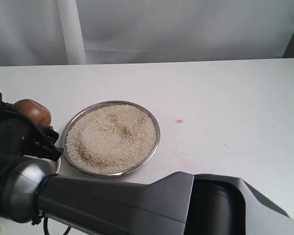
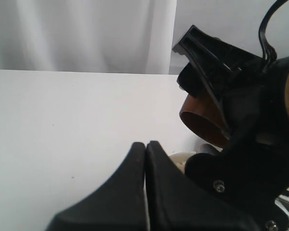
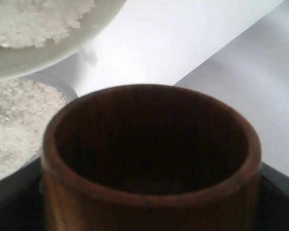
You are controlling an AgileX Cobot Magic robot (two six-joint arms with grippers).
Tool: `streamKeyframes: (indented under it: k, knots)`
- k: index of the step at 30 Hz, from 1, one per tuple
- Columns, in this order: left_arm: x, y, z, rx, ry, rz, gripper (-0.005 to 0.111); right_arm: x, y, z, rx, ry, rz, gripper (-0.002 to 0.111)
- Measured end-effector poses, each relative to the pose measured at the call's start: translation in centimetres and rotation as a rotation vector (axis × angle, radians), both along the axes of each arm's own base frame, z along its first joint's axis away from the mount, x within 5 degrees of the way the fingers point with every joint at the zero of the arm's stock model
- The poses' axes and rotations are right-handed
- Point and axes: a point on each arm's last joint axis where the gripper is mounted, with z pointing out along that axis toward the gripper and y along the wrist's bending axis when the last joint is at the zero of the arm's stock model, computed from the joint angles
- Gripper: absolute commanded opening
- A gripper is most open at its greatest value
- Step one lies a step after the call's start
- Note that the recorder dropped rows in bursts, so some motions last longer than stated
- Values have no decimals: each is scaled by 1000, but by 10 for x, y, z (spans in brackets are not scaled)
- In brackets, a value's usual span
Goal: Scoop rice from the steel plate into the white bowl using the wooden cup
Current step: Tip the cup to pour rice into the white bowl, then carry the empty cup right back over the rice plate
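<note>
The steel plate (image 1: 154, 142) lies left of the table's middle with a broad heap of rice (image 1: 110, 137) in it. My right gripper (image 1: 33, 128) has reached across to the plate's left and is shut on the wooden cup (image 1: 32, 112). The cup is tipped over; in the right wrist view the wooden cup (image 3: 149, 195) has a dark inside with no grains showing. Under it, only a sliver of the white bowl (image 1: 58, 165) shows. The white bowl (image 3: 53, 53) holds rice (image 3: 29, 19). My left gripper (image 2: 145, 146) is shut on nothing, held back from the cup (image 2: 202, 120).
The right arm's grey link (image 1: 137, 205) crosses the front of the table below the plate. A small red mark (image 1: 179, 121) is on the tabletop right of the plate. A white curtain (image 1: 186, 29) hangs behind the table's far edge.
</note>
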Motion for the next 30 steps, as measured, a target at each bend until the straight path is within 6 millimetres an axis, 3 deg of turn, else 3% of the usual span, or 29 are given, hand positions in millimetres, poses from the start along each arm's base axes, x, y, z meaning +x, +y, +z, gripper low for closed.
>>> streamKeyframes:
  k: [5,12,17,24,30]
  knots:
    - [0,0,0,0,0,0,0,0,0,0,24,7,-14,0]
    - [0,0,0,0,0,0,0,-6,-9,0,287,201,-279,0]
    - [0,0,0,0,0,0,0,-5,-25,35,450,375,-431,0]
    - [0,0,0,0,0,0,0,16,-56,98,641,379,-520,0]
    - [0,0,0,0,0,0,0,48,-85,119,701,346,-588,0]
